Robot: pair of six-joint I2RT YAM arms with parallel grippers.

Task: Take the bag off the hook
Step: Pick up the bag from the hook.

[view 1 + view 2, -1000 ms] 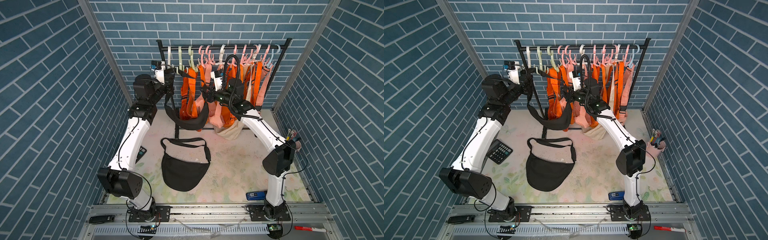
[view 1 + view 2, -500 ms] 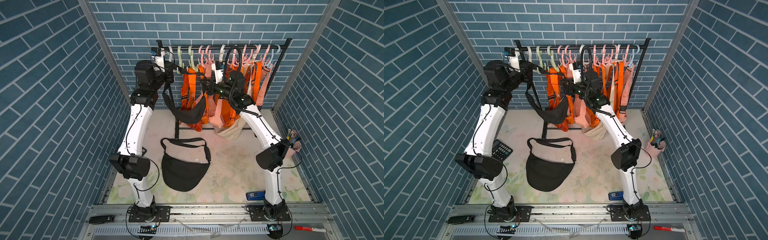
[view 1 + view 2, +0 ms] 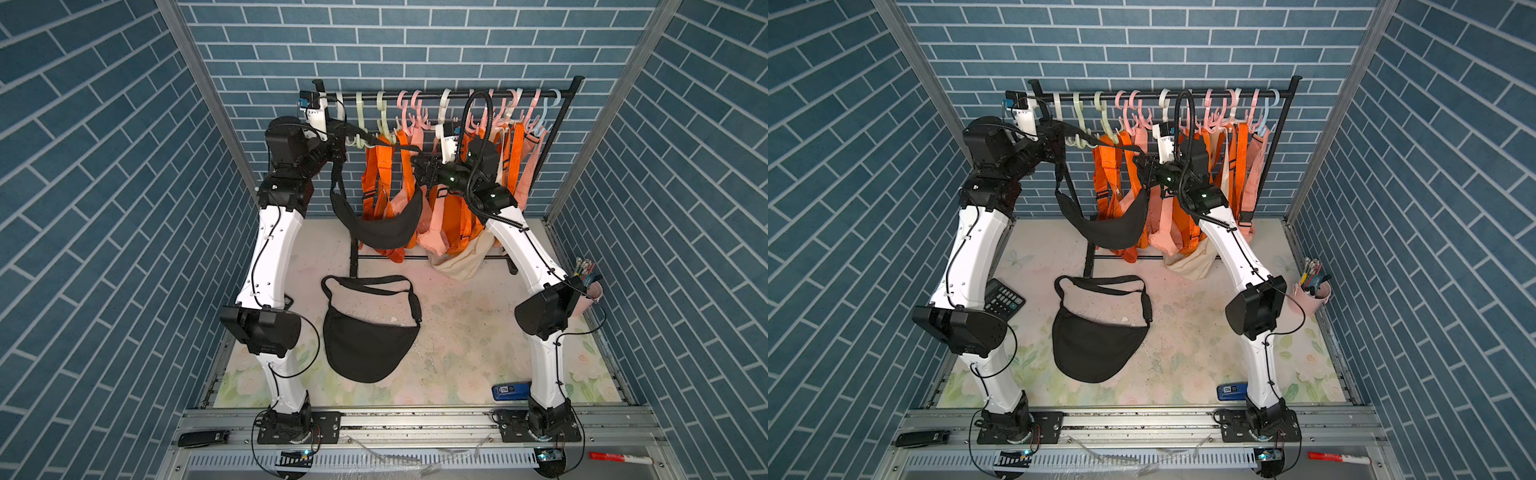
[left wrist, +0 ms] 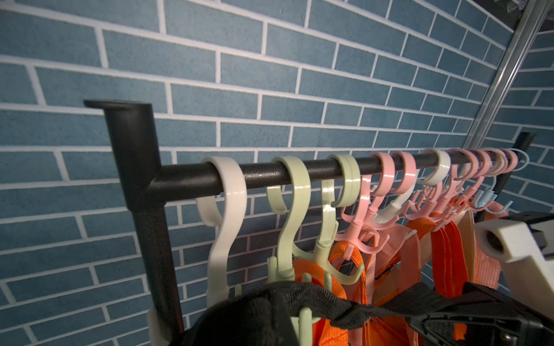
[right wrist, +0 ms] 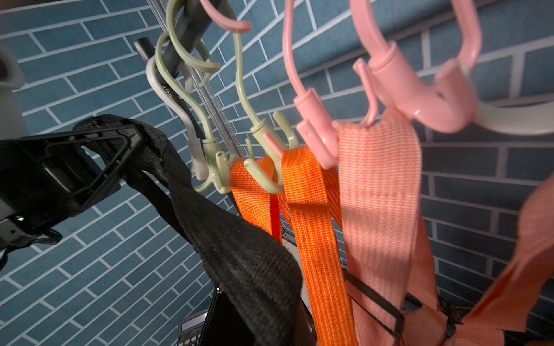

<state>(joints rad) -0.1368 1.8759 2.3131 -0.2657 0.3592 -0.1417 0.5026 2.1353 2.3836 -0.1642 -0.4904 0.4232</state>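
Blue brick-patterned walls (image 3: 124,208) close the cell on three sides, with bare metal posts (image 3: 212,99) in the back corners. The floor is a pale mat (image 3: 465,332) printed with faded flowers, scuffed and speckled. At 12 o'clock stands a black rack (image 4: 257,173) crowded with plastic hooks (image 4: 382,173) and orange bags (image 3: 376,183). The black bag (image 3: 386,228) hangs in front of it, toward 11 o'clock, slung by its strap (image 3: 392,146) between the left gripper (image 3: 351,132) and the right gripper (image 3: 422,166), each clamped tight on the webbing. The strap runs against the prongs of a pale green hook (image 4: 292,203); whether it is hooked on them I cannot tell. A second black bag (image 3: 365,349) lies flat at centre. A calculator (image 3: 1003,299) sits at 9 o'clock. A blue device (image 3: 510,390) at 5 o'clock carries a white label too small to read.
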